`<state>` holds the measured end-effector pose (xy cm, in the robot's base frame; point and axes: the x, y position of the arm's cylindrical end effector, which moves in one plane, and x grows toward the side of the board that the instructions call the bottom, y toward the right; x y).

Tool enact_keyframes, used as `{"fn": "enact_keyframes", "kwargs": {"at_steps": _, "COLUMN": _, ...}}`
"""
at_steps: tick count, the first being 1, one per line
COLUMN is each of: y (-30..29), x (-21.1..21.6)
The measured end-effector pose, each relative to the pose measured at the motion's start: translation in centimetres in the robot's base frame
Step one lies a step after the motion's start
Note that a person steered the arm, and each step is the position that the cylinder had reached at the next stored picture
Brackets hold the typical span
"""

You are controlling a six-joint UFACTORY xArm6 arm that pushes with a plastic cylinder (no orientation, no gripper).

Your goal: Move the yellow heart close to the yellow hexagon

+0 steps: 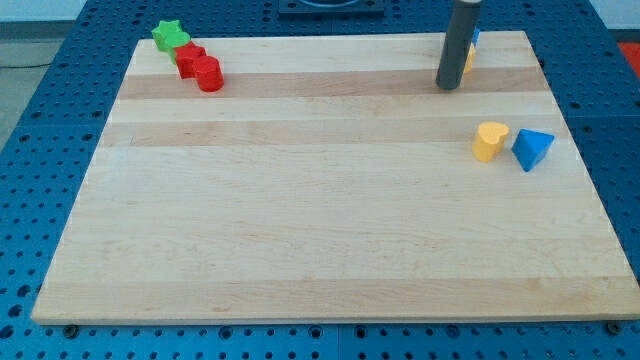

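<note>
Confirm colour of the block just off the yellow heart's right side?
Blue: the blue triangular block sits just right of the yellow heart, clearest in the camera view.

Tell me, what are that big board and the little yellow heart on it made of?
The board looks like pale wood: lengthwise strips with visible grain and a matte finish. The yellow heart, beside the blue block at the view's right, looks like moulded plastic, uniform in colour with a slight sheen, though painted wood cannot be ruled out. My tip touches neither.
</note>
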<state>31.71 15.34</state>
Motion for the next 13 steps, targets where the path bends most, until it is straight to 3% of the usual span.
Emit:
{"fn": "enact_keyframes", "kwargs": {"at_steps": 3, "y": -0.1, "x": 12.7}}
{"fn": "enact_keyframes", "kwargs": {"at_steps": 4, "y": 4.1, "x": 14.8}}
{"fn": "enact_keyframes", "kwargs": {"at_steps": 5, "y": 5.7, "x": 14.0}}
{"fn": "enact_keyframes", "kwargs": {"at_steps": 8, "y": 0.5, "x": 7.4}}
{"fn": "enact_keyframes", "kwargs": {"at_steps": 11, "y": 2.5, "x": 7.6}}
{"fn": "enact_keyframes", "kwargs": {"at_steps": 13, "y": 5.6, "x": 4.5}}
